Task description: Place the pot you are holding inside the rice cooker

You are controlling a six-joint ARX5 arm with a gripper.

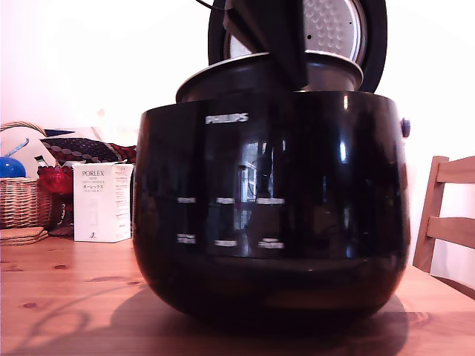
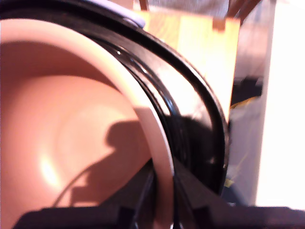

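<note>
The glossy black PHILIPS rice cooker (image 1: 267, 208) fills the middle of the exterior view, its lid (image 1: 334, 26) standing open behind with the dimpled silver plate showing. The dark pot (image 1: 223, 78) sits tilted in the cooker's opening. Its rim rises above the cooker's top edge, higher towards the exterior view's right. My gripper (image 1: 297, 78) comes down from above and is shut on that rim. In the wrist view the pot's inside (image 2: 71, 133) looks pinkish and smooth. My gripper (image 2: 164, 191) pinches its rim, and the cooker's black rim (image 2: 190, 109) curves just outside it.
The cooker stands on a wooden table (image 1: 67, 297). At the exterior view's left are a wicker basket (image 1: 18, 200), a red object (image 1: 53, 180) and a white PORLEX box (image 1: 102, 202). A wooden chair (image 1: 449, 215) stands at the right.
</note>
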